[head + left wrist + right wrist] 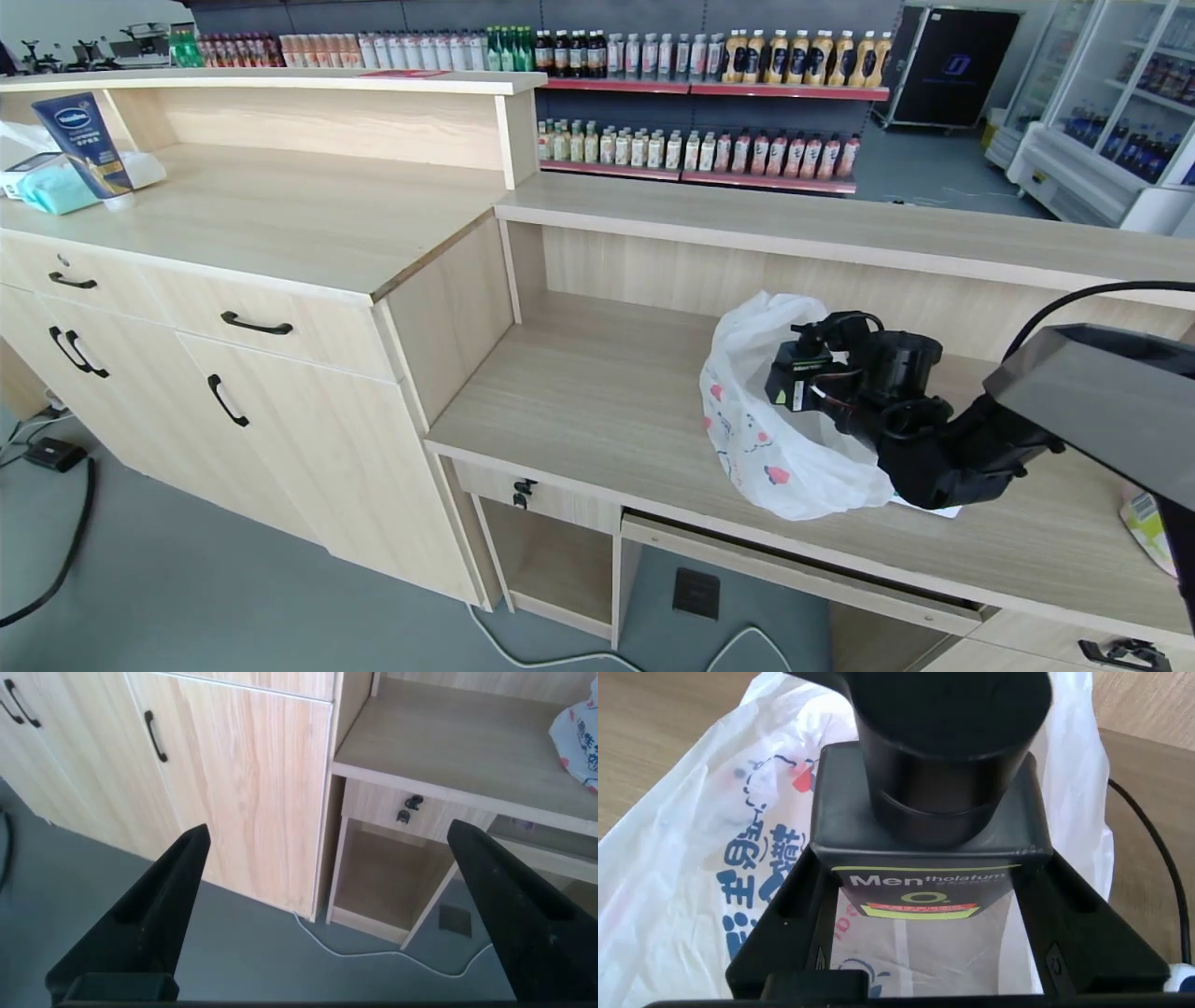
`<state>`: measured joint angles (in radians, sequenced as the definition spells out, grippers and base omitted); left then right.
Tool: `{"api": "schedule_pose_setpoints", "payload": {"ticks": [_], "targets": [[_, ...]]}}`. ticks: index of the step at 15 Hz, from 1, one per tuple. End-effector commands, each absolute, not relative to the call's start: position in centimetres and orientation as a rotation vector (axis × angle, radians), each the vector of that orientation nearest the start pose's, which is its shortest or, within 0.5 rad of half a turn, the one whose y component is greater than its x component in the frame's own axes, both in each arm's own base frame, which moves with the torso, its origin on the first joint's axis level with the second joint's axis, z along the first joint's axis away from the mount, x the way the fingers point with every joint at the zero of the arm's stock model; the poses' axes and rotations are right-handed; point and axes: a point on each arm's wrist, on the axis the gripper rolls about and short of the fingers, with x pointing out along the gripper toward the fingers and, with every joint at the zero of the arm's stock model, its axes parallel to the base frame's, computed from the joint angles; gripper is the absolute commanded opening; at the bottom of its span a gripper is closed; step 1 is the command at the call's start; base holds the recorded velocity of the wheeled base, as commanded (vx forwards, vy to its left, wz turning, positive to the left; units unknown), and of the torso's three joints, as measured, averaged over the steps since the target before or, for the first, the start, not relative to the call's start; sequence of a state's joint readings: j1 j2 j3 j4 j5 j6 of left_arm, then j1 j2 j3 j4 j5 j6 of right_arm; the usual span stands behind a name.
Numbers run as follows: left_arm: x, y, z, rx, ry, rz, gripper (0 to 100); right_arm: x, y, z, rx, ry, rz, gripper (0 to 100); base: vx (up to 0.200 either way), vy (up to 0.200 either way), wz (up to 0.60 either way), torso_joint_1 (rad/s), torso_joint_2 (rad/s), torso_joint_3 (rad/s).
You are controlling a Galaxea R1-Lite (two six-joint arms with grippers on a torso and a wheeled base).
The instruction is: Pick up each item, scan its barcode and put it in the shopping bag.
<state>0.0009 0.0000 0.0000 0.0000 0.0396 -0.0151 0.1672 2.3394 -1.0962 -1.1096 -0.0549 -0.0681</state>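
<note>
Right of centre in the head view, on the lower tabletop (597, 392), sits the bag (766, 448): thin white plastic, slumped on its side with its mouth open toward the right arm. I judge it soft and light. It will fold or slide if nudged, so nothing should lean on its rim.

The right gripper (929, 873) hangs at that mouth, clamped on a dark bottle (924, 812) with a wide black cap. The fingers (785, 924) press the bottle's two flat sides just below the shoulder, cap pointing up, and white plastic shows beneath the bottle. It looks to me like rigid plastic, small and fairly light, with smooth sides that could slip. The flat faces under the cap are the right place to hold it, not the round cap. I'd call this the bagging step for this item, with the release not yet made.

The left gripper (327, 915) is high, over the grey floor (234, 943) before the cabinet (252, 775), fingers spread wide and holding nothing.

At the upper left of the head view, a blue tube (79, 140) stands on the higher tabletop, well apart from the bag.
</note>
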Motion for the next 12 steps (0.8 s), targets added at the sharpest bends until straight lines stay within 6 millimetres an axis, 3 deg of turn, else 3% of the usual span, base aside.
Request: {"api": "schedule_pose_setpoints", "payload": {"ticks": [1, 4, 12], "targets": [[-2.3, 0.1, 7.5, -0.015, 0.0, 0.041, 100, 44.0, 7.4, 4.7, -0.094, 0.136, 0.122, 0, 0.0, 0.0, 0.0, 0.0, 0.0, 0.0], [-2.3, 0.1, 7.5, -0.015, 0.0, 0.041, 100, 44.9, 7.5, 4.2, -0.113, 0.115, 0.124, 0, 0.0, 0.0, 0.0, 0.0, 0.0, 0.0], [-2.3, 0.1, 7.5, -0.015, 0.0, 0.041, 100, 44.9, 8.3, 2.1, -0.124, 0.159, 0.143, 0, 0.0, 0.0, 0.0, 0.0, 0.0, 0.0]]}}
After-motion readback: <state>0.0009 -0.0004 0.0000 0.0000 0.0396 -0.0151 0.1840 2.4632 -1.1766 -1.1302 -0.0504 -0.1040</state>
